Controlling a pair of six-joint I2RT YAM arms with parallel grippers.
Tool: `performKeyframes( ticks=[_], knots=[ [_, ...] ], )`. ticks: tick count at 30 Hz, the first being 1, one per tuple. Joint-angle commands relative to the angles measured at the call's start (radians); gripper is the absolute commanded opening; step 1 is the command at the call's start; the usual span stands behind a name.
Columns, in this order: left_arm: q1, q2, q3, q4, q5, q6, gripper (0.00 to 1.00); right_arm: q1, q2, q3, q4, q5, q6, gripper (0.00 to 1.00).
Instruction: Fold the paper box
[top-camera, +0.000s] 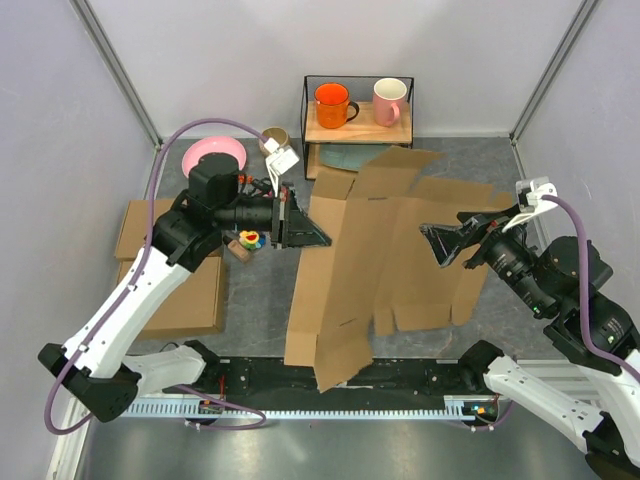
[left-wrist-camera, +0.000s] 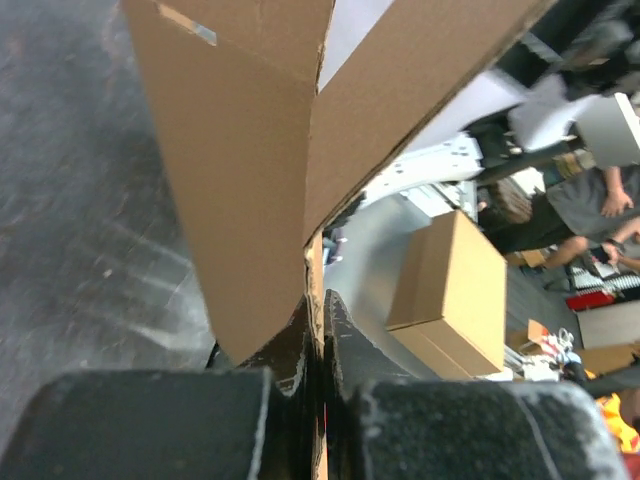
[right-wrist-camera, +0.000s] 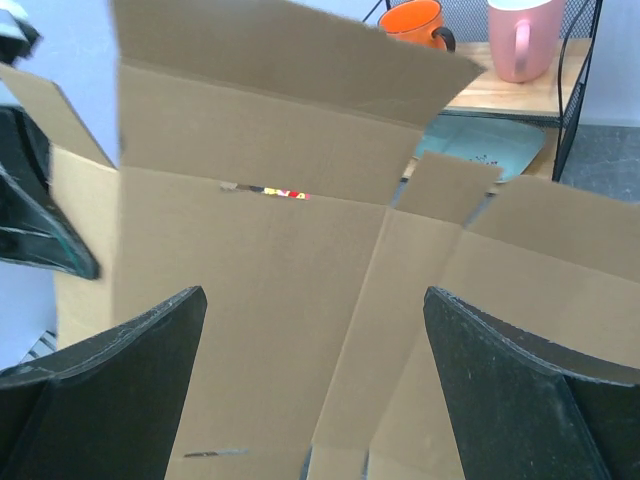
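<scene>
Light, floppy paper box (top-camera: 385, 255) — best taken by an edge, where the left claw (top-camera: 308, 233) pinched it; right claw (top-camera: 440, 244) stood spread wide.

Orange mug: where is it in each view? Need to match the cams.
Top external: orange mug on the wire shelf, far centre, left of the pink mug.
Left wrist: not in it.
Right wrist: top edge, right of centre, partly hidden behind the paper box's raised flap, pink mug to its right.
Shared landmark: the paper box, in all three views.
</scene>
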Motion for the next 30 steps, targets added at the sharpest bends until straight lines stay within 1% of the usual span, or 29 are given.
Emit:
performKeyframes(
  ticks=[1,2,5,6,7,10,11,14,16,18,19,20,23,24,25,26,27,28,29,30],
  knots=[
    [-0.016,0.026,0.174,0.174,0.176,-0.101,0.02,0.003,-0.002,0.01,0.006,-0.008,-0.024,0.98],
    [-0.028,0.04,0.236,0.182,0.173,-0.133,0.02,0.001,-0.004,0.024,0.006,-0.005,-0.025,0.98],
    [-0.109,0.121,0.379,0.163,0.17,-0.141,0.02,0.001,-0.002,0.062,-0.002,-0.011,-0.024,0.98],
    [-0.15,0.143,0.418,0.14,0.167,-0.135,0.02,0.001,-0.002,0.1,-0.006,-0.019,-0.025,0.98],
    [-0.169,0.19,0.492,0.089,0.157,-0.112,0.02,0.001,0.001,0.122,-0.018,-0.024,-0.025,0.98],
    [-0.207,0.25,0.577,0.019,0.152,-0.088,0.02,0.001,-0.005,0.205,-0.031,-0.077,-0.027,0.98],
    [-0.215,0.25,0.579,-0.002,0.15,-0.085,0.02,0.003,-0.008,0.235,-0.031,-0.106,-0.027,0.98],
    [-0.215,0.229,0.532,-0.031,0.127,-0.063,0.02,0.001,-0.019,0.281,-0.031,-0.145,-0.03,0.98],
    [-0.207,0.218,0.495,-0.082,0.075,-0.011,0.02,0.001,-0.021,0.292,-0.031,-0.171,-0.033,0.98],
    [-0.154,0.22,0.455,-0.128,0.067,0.0,0.02,0.001,-0.018,0.294,-0.031,-0.183,-0.035,0.98],
    [-0.128,0.217,0.399,-0.128,0.075,0.001,0.02,0.001,-0.016,0.291,-0.031,-0.186,-0.033,0.98],
    [-0.074,0.217,0.366,-0.13,0.075,0.0,0.02,0.001,-0.016,0.277,-0.029,-0.188,-0.033,0.98],
    [0.016,0.232,0.245,-0.125,0.08,0.024,0.02,0.001,-0.019,0.239,-0.026,-0.203,-0.032,0.98],
    [0.029,0.255,0.197,-0.127,0.039,0.036,0.02,0.003,-0.021,0.228,-0.025,-0.205,-0.032,0.98],
    [0.033,0.269,0.18,-0.134,-0.004,0.084,0.06,0.001,-0.025,0.216,-0.022,-0.206,-0.036,0.98],
    [0.035,0.289,0.163,-0.134,-0.035,0.107,0.14,0.001,-0.028,0.194,-0.019,-0.205,-0.038,0.98],
    [0.035,0.31,0.148,-0.134,-0.075,0.13,0.26,0.001,-0.031,0.182,-0.017,-0.205,-0.042,0.98],
    [0.035,0.362,0.143,-0.142,-0.099,0.168,0.5,0.001,-0.033,0.174,-0.017,-0.202,-0.045,0.98],
    [0.04,0.385,0.149,-0.15,-0.139,0.179,0.59,0.001,-0.033,0.159,-0.017,-0.198,-0.053,0.98],
    [0.043,0.404,0.156,-0.151,-0.225,0.184,0.64,0.001,-0.031,0.154,-0.017,-0.197,-0.058,0.98]
  ],
)
